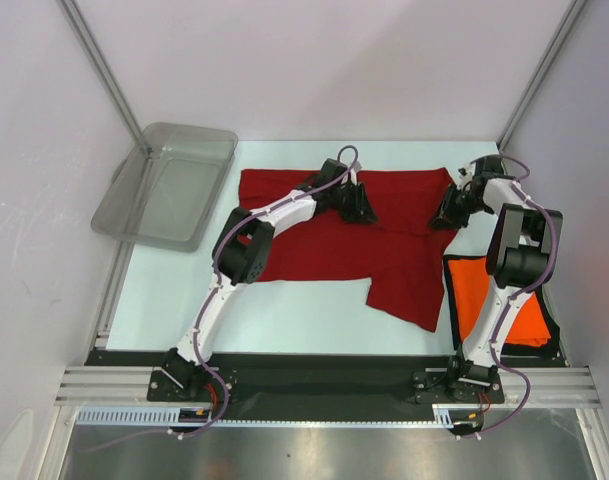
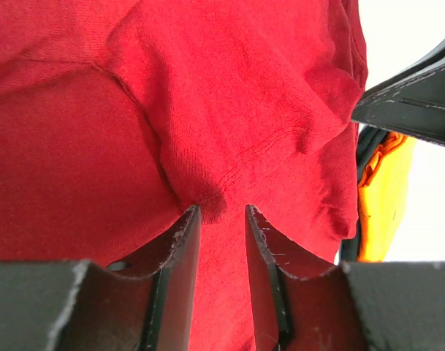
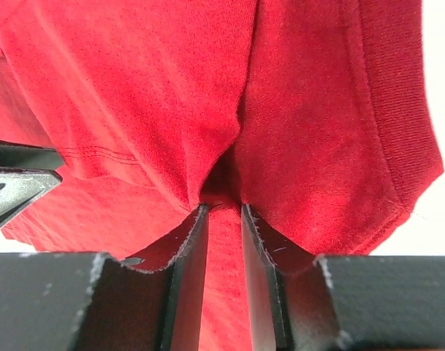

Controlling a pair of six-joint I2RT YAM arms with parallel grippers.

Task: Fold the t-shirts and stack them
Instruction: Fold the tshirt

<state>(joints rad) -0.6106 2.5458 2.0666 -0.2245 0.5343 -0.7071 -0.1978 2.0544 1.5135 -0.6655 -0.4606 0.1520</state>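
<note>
Closest, my right claw (image 3: 222,208) pinches the red shirt (image 1: 384,250), which lies spread and unfolded; left claw (image 2: 218,210) straddles a pucker, grip unclear. Orange shirt (image 1: 466,295) at my right looks folded; stacking remains.

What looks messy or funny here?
The dark red cloth t-shirt lies rumpled, one flap trailing toward the near edge. The grey plastic tub sits askew, seemingly overhanging the table at its far left corner.

Pale desk (image 1: 284,310) under the left tool (image 1: 362,208) and right tool (image 1: 446,215); plain white walls (image 1: 314,60) beyond them, evenly lit; aluminium posts (image 1: 101,70) at the corners.
</note>
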